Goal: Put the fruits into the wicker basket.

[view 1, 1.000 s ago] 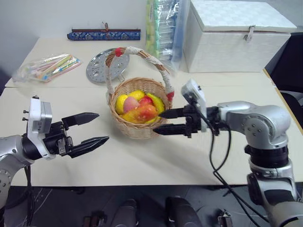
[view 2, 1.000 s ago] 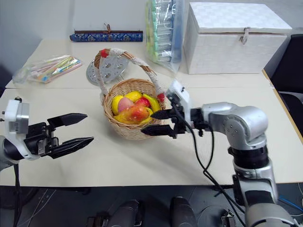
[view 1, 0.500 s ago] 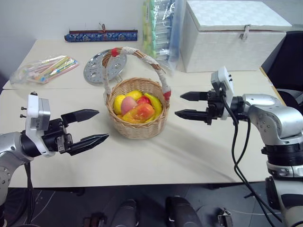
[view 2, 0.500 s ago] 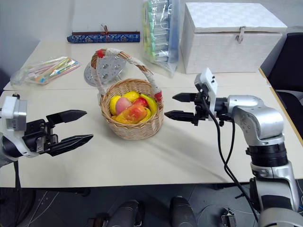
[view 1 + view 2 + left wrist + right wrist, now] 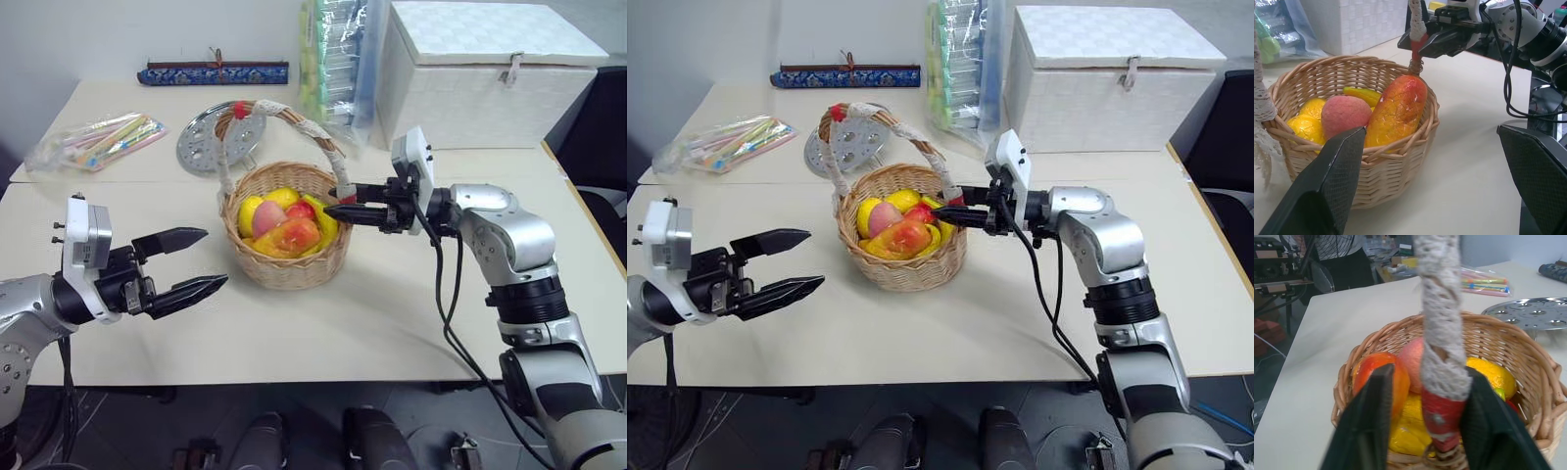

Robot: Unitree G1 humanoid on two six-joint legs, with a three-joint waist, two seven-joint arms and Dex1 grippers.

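**Pinching the handle base without tipping the load**

My right gripper (image 5: 338, 208) reaches level to the wicker basket (image 5: 286, 262) and pinches the foot of its cloth-wrapped handle (image 5: 1442, 357), at the red tie (image 5: 1441, 421) just above the rim; the fingers (image 5: 1369, 416) sit on either side of the wrap. The peach (image 5: 1345, 113) and mango (image 5: 1399, 111) already lie inside the basket, among yellow fruit. I judge the fruit step complete, so any pull here should stay gentle and straight, since an off-centre grip could tilt the basket. My left gripper (image 5: 189, 265) hangs spread wide, well to the basket's left, holding nothing.
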